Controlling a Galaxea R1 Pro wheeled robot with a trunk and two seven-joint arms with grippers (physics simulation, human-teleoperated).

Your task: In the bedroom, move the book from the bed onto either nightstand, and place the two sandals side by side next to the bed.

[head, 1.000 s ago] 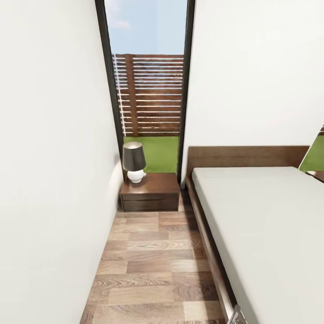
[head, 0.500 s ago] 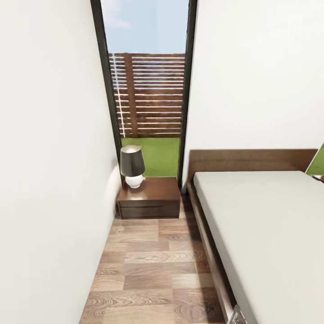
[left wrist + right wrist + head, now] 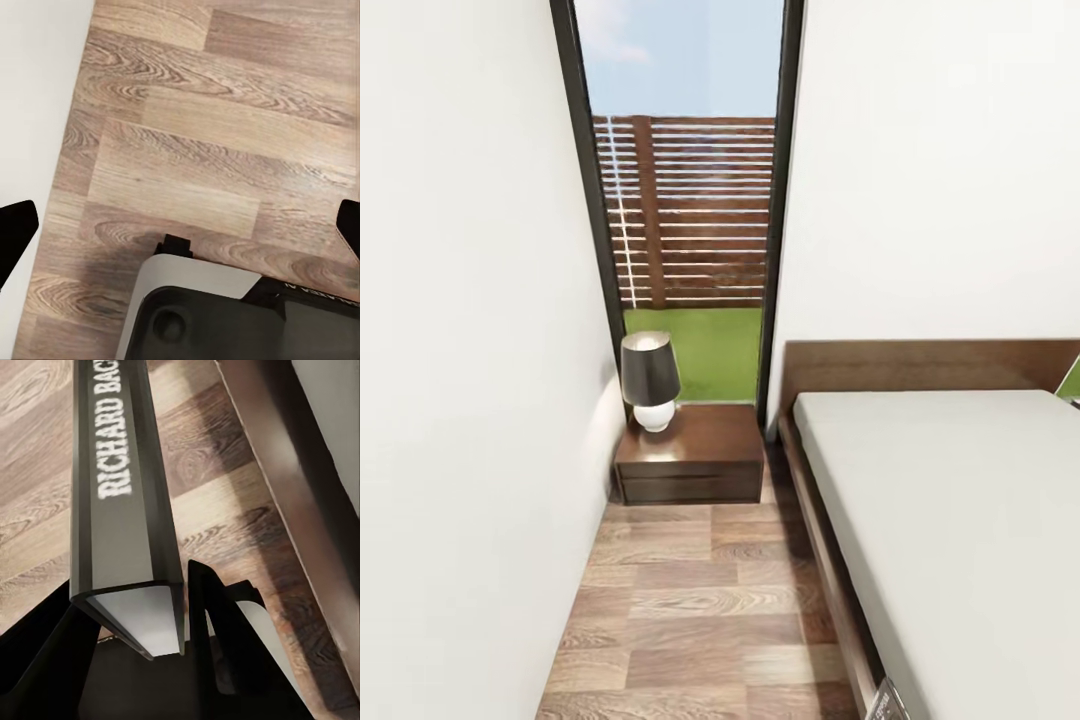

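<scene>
In the right wrist view the book (image 3: 124,510), dark grey with white spine lettering, stands on edge above the wood floor, and my right gripper (image 3: 139,634) is shut on its near end. A grey corner of the book (image 3: 887,702) shows at the head view's lower edge, beside the bed (image 3: 960,520). The nightstand (image 3: 695,455) sits ahead between the left wall and the bed's headboard. My left gripper (image 3: 180,225) hangs open over bare floor, its dark fingertips (image 3: 15,232) wide apart. The sandals are out of view.
A lamp (image 3: 649,380) with a dark shade takes up the nightstand's left half. A white wall (image 3: 460,400) runs close on the left and a tall window (image 3: 690,230) stands behind. A narrow strip of floor (image 3: 700,600) leads ahead. The robot's base (image 3: 225,315) shows below the left wrist.
The camera has moved forward along the aisle, so the nightstand and lamp look nearer and lower in the picture. The things themselves have not moved.
</scene>
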